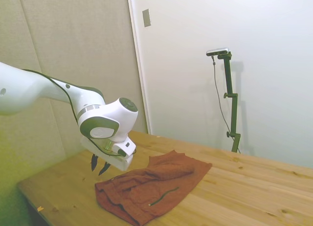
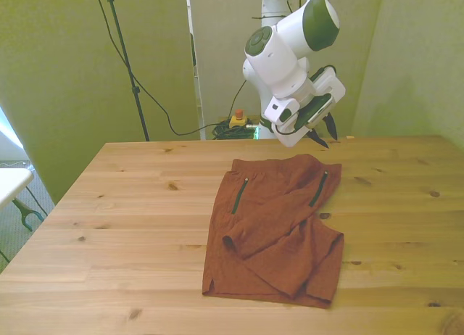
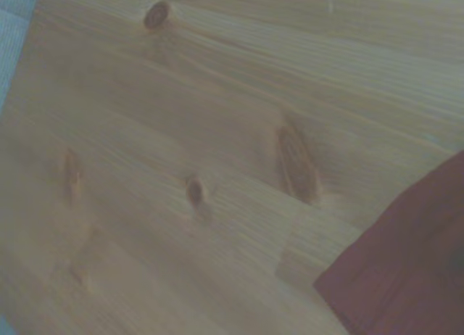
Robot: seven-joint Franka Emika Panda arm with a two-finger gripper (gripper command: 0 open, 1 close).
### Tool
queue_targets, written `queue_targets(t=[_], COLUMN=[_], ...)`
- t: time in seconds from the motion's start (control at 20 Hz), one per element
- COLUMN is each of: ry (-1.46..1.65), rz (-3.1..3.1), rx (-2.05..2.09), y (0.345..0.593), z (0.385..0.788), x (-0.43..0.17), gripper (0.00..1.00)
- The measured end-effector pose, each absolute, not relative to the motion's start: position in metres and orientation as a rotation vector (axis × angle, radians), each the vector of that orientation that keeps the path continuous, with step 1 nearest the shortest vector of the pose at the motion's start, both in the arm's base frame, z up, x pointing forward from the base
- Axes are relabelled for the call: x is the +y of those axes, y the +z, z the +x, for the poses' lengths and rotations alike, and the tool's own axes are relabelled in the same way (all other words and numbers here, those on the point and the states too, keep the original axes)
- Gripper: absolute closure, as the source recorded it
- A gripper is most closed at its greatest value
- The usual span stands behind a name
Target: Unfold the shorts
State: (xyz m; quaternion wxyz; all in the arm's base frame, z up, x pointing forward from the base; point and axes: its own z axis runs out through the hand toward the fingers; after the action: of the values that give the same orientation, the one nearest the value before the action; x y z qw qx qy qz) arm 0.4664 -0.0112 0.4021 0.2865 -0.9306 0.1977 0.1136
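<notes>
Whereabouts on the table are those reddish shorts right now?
In the front view the shorts lie flat on the wooden table, slightly toward the front view's right of centre, with the open gripper hanging just above their far corner, not touching.

Shorts [image 2: 272,226] rust-red, dark zippers; table [image 2: 130,226] pale knotty wood; arm [image 2: 290,45] white

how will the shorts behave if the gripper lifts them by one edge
The shorts will probably droop and hang limp: they lie rumpled, with a raised fold near one corner in the side view. They are far wider than the open gripper, so one pinch would likely lift only a corner while the rest drags across the table.
</notes>
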Motion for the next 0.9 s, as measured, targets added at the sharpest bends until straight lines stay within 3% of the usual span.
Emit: queue_targets(t=[0.2,0.45,0.55,0.9], ry=[0.131,-0.126,-0.219,-0.389], rz=[-2.531,-2.55,-2.553,-2.657], rx=[0.719,1.013,1.126,1.511], y=[0.427,0.468,0.468,0.433], z=[0.486,0.535,0.563,0.643], x=[-0.035,-0.108,-0.122,-0.115], gripper=[0.0,0.0,0.0,0.0])
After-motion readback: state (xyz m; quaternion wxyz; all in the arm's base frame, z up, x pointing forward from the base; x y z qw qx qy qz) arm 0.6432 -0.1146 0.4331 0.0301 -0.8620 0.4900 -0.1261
